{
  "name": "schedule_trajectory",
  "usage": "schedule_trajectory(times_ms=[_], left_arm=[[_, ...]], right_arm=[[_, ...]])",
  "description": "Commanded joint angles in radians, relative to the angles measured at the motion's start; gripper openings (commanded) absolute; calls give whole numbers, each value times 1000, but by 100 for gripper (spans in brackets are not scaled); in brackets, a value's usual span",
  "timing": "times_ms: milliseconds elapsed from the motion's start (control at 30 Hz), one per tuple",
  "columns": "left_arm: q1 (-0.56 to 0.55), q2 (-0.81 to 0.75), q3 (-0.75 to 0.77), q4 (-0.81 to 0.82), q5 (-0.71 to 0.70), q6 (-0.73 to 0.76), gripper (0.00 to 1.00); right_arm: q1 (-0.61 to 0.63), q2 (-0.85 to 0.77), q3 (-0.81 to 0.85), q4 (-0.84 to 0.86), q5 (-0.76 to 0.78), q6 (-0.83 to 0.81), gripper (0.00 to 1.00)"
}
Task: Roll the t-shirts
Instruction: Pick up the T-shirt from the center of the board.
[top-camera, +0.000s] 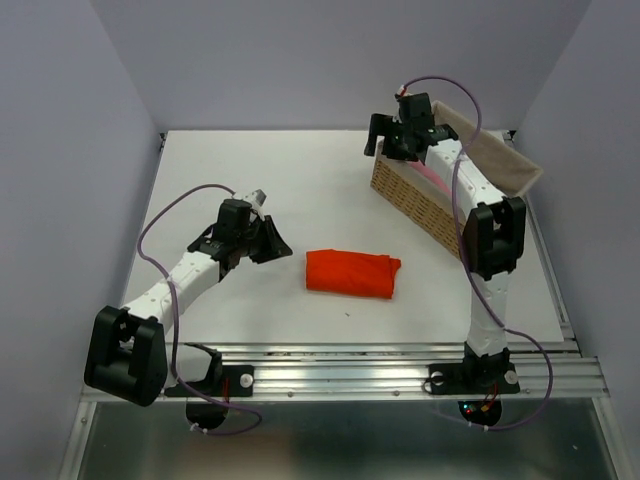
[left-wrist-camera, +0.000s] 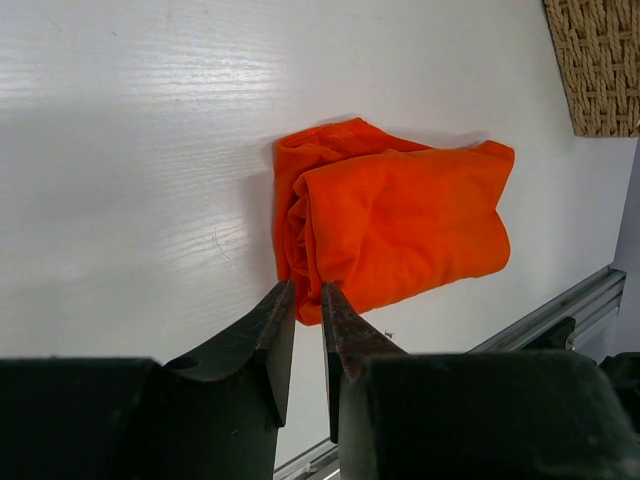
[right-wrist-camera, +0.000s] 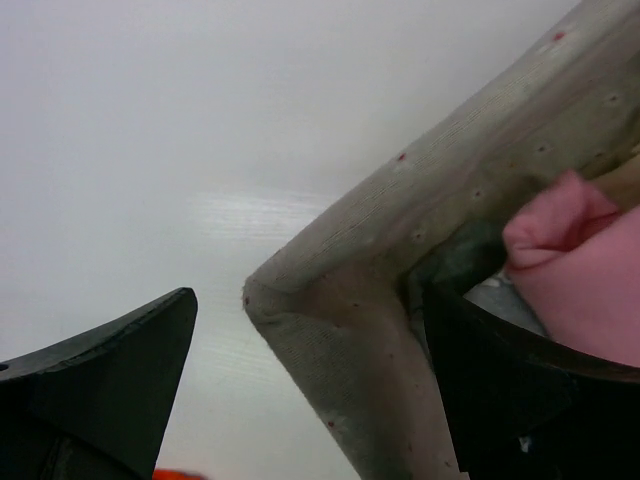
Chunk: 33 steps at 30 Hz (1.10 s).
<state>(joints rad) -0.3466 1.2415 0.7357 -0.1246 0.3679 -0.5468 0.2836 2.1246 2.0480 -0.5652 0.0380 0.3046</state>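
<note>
The orange-red t-shirt (top-camera: 350, 272) lies as a compact rolled bundle on the white table (top-camera: 250, 180), roughly midway between the two arms and well apart from the wicker basket (top-camera: 420, 200). The left gripper (left-wrist-camera: 305, 290) hangs just beside the bundle's near end. Its jaws are narrowed to a slim gap with nothing between them. The right gripper (right-wrist-camera: 310, 295) is spread wide over the corner of the basket, with the beige liner rim (right-wrist-camera: 400, 290) between the jaws. Whether either finger touches the liner cannot be determined. A pale pink t-shirt (right-wrist-camera: 580, 260) lies bunched inside the basket, next to the right-hand finger. Both garments should be treated as light, limp and compressible, with no stiffness to hold a shape. A pinch on a single outer layer is likely to peel the orange roll open. Any hold on it should span the full thickness of the roll near its middle. For the pink garment, a raised fold of the bunched cloth looks like the most accessible point of grasp. The fabric offers reasonable friction and no fragility.
</note>
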Motion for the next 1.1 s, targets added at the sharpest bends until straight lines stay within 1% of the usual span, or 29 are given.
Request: schedule_trajectory(times_ms=[0, 33, 200, 267, 367, 400, 467, 533, 567, 600, 633, 667, 700, 733, 767, 800, 833, 900, 967, 1000, 1067], left_arm=[[0, -42, 8, 11, -6, 22, 28], [0, -45, -4, 20, -4, 13, 28], [0, -40, -19, 37, 5, 5, 29], [0, -31, -19, 39, 8, 10, 29], [1, -21, -16, 39, 6, 10, 29], [0, -16, -16, 39, 5, 8, 29], [0, -10, -12, 40, 8, 8, 29], [0, -1, -12, 40, 12, 7, 29], [0, -1, -13, 40, 16, 5, 31], [1, 1, -16, 40, 17, 4, 37], [1, -1, -19, 42, 19, 4, 41], [0, -4, -22, 42, 20, 4, 44], [0, -5, -24, 42, 22, 2, 50], [0, -11, -30, 43, 23, 1, 52], [0, -13, -32, 45, 28, 2, 56], [0, -14, -35, 45, 28, 2, 58], [0, -19, -39, 49, 26, 2, 59], [1, -25, -59, 66, 35, -7, 61], [0, -34, -82, 106, 52, -27, 61], [0, -34, -87, 117, 61, -34, 61], [-2, -37, -94, 149, 65, -48, 60]], right_arm=[[9, -67, -20, -4, -225, 1, 99], [9, -87, -90, 19, -280, 1, 98], [31, -247, -273, 59, -366, -19, 94], [31, -276, -311, 41, -404, -54, 94], [66, -299, -331, -59, -486, -146, 93], [78, -304, -334, -106, -475, -185, 93], [101, -327, -345, -137, -443, -212, 93], [101, -350, -371, -148, -364, -205, 95], [101, -385, -380, -141, -313, -193, 96], [101, -405, -388, -130, -168, -174, 98], [101, -426, -397, -113, -74, -112, 99], [101, -451, -406, -102, 12, -93, 99], [101, -506, -419, -90, 86, -72, 100], [101, -540, -437, -55, 170, -49, 100], [101, -616, -484, -35, 186, -42, 100], [101, -617, -512, -10, 189, -41, 99], [101, -693, -535, 16, 183, -35, 98], [101, -754, -592, 18, 171, -15, 96], [101, -831, -644, 8, 126, 25, 94], [101, -857, -720, 13, 82, 43, 92], [101, -923, -808, 19, 25, 80, 91]])
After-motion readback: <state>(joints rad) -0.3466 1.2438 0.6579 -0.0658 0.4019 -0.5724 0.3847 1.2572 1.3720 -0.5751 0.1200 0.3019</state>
